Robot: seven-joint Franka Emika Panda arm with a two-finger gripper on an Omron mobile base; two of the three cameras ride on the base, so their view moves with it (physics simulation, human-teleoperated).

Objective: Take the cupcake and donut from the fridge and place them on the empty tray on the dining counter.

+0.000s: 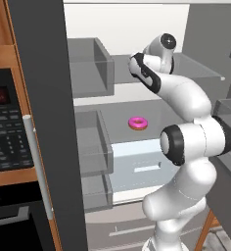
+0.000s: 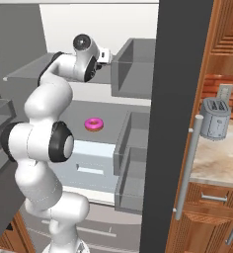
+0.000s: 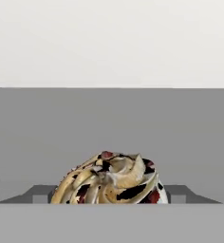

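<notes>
The cupcake (image 3: 109, 179), dark brown with tan swirls and red bits, sits on a grey shelf of the open fridge (image 1: 127, 29) in the hand view. My gripper (image 3: 109, 195) is open, with one dark fingertip (image 3: 42, 193) close on the cupcake's left and the other close on its right. I cannot tell whether they touch it. In the base views the arm reaches onto the upper shelf (image 2: 34, 71). The pink donut (image 1: 138, 123) (image 2: 94, 124) lies alone on the shelf below. The tray and the dining counter are out of view.
Grey door bins (image 1: 90, 66) (image 2: 133, 66) flank the arm on the open doors. A pale drawer (image 1: 142, 169) sits under the donut shelf. A wall oven panel (image 1: 5, 127) stands to the left. A toaster (image 2: 215, 118) rests on the counter to the right.
</notes>
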